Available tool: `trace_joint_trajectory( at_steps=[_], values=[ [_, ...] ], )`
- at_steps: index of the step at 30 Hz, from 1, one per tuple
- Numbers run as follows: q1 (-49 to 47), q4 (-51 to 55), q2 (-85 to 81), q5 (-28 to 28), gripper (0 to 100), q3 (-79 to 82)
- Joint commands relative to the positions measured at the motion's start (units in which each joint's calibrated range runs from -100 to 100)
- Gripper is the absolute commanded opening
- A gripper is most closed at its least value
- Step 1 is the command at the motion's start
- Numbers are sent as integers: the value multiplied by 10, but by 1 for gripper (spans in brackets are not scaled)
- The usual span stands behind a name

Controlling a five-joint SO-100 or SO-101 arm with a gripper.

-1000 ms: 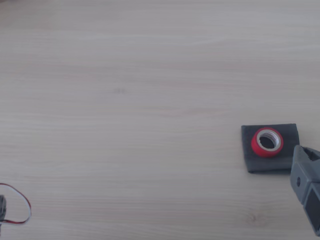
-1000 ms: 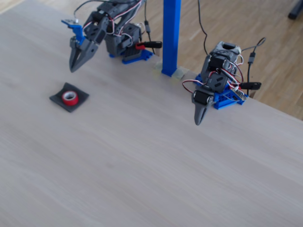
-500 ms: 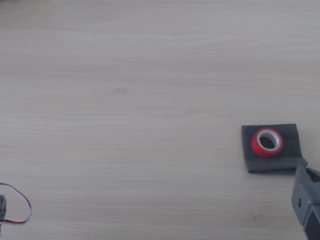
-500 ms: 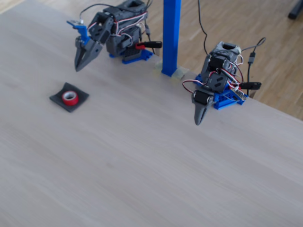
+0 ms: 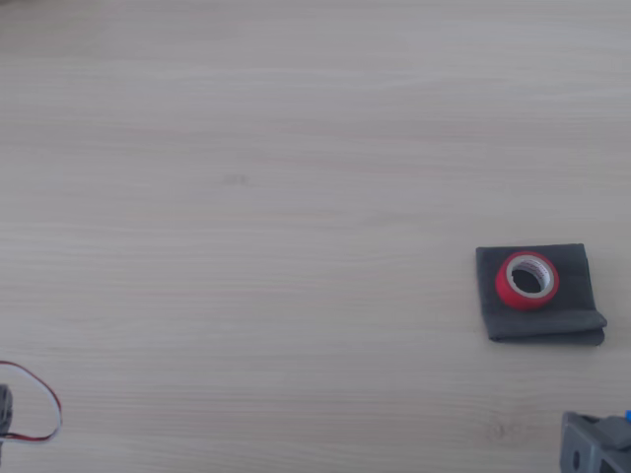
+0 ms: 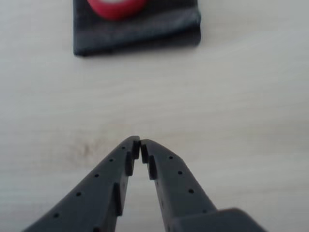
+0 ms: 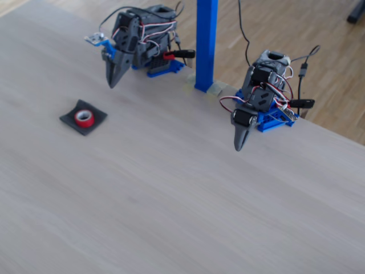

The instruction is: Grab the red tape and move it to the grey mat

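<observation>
A red tape (image 5: pixel 526 280) lies flat on a grey mat (image 5: pixel 582 296), hollow centre facing up. In the wrist view the gripper (image 6: pixel 140 147) sits apart from the mat (image 6: pixel 159 29), pointing toward it, jaws closed tip to tip and holding nothing. Bare wooden table (image 6: pixel 241 96) lies between them, with open room all around the mat.

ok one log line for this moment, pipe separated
red tape: on grey mat | gripper: shut, empty, short of mat | table: otherwise bare nearby
</observation>
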Motion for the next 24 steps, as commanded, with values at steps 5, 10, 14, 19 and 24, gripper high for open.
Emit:
trace_joint_trajectory(
  at_steps=[5,10,14,19,24],
  values=[
    [1,46,-8,-14,2,8],
    [1,46,-6,-14,2,8],
    [9,46,-3,-14,2,8],
    [8,46,-3,-14,2,8],
    [8,46,-3,-14,2,8]
  ],
)
